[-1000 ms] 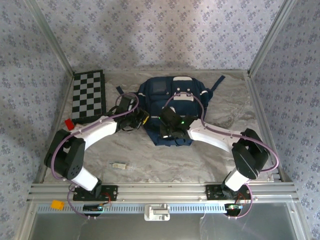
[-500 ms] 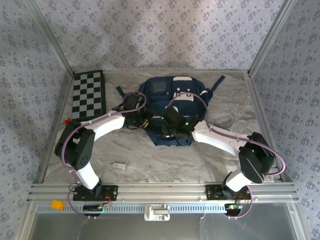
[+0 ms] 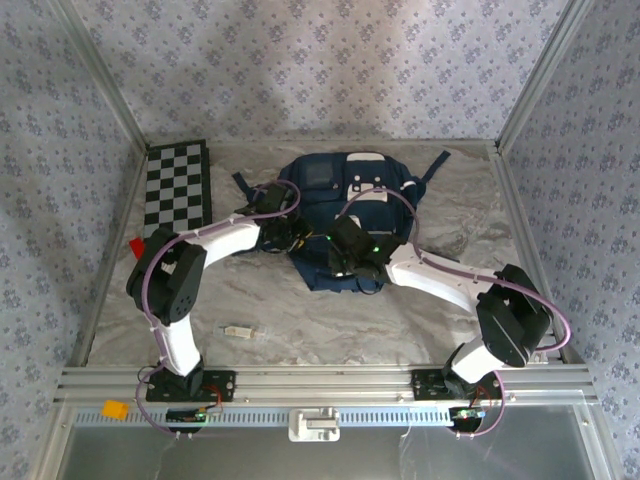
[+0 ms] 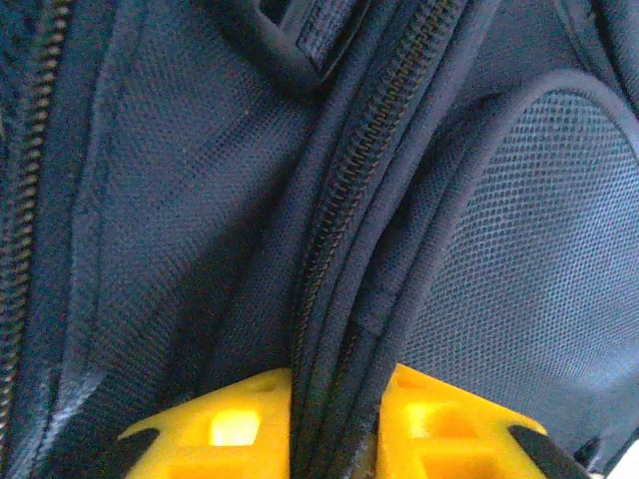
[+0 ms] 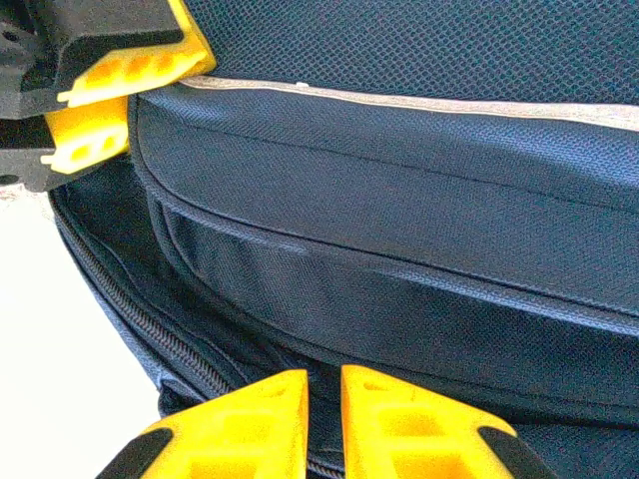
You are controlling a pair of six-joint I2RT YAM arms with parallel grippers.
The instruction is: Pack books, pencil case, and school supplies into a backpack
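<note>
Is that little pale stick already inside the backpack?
No, the stick lies on the table, well apart from the backpack.

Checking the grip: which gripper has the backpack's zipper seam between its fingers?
The left gripper: the zipper seam runs between its fingers; the right gripper's fingers nearly touch.

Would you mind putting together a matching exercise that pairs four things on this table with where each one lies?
Things:
1. navy backpack
2. chequered board
3. small red block
4. pale stick-like item

Places:
A. near the front edge of the table, left of centre
B. far left corner
C. middle of the far side
D. left edge, just in front of the board

Pairs: 1-C, 2-B, 3-D, 4-A.
</note>
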